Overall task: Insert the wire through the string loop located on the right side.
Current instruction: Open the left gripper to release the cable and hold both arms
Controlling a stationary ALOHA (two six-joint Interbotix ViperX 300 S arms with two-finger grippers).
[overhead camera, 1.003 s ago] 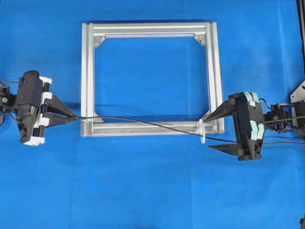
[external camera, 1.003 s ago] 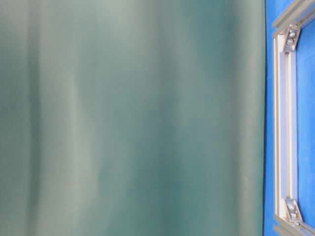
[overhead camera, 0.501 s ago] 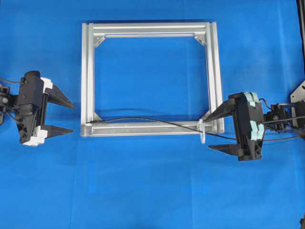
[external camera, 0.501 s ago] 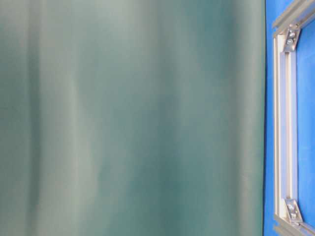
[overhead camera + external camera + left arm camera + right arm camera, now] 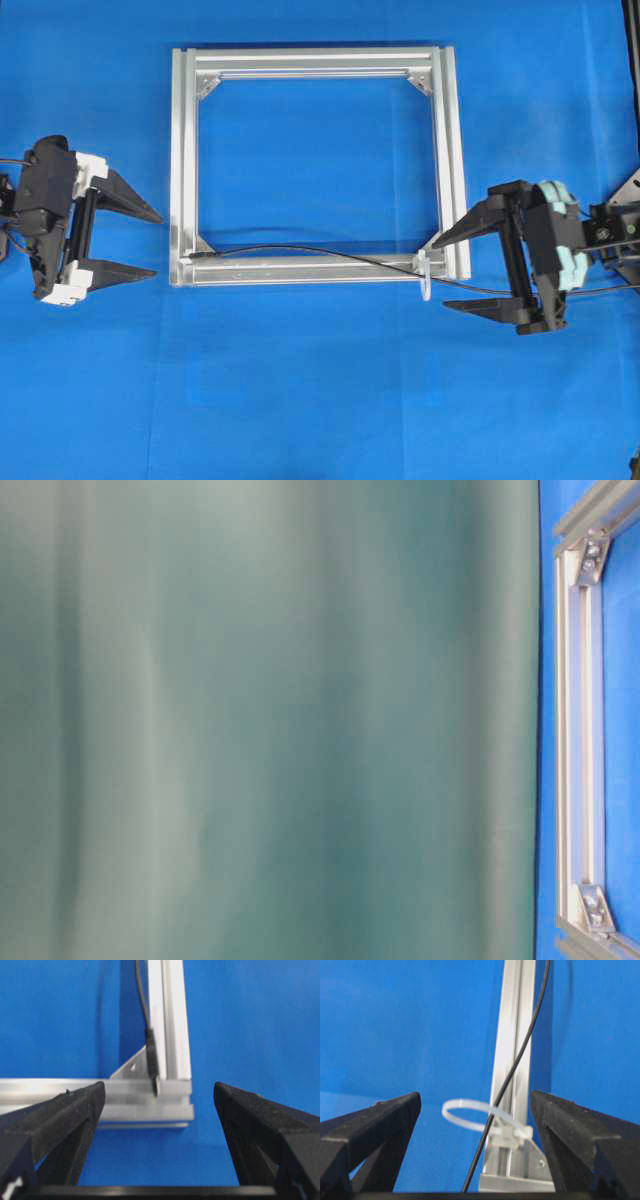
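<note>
Right wrist view: the wire (image 5: 512,1067) is running through the loop (image 5: 480,1112) between spread, empty fingers (image 5: 380,1125). Left fingers (image 5: 65,1115) are gaping too, plug (image 5: 152,1067) ahead. Limp, light; pinch near the plug.

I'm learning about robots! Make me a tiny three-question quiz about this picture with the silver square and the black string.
1. True or false: the left pincer grips the long thin black wire.
2. The wire passes through which part: (a) the small whitish string loop, (b) a corner bracket?
3. Fill in: the wire's plug tip lies on the square silver aluminium ____.

Key: 1 false, both the left pincer and the right pincer stand open and apart from it. 2 (a). 3 frame.
</note>
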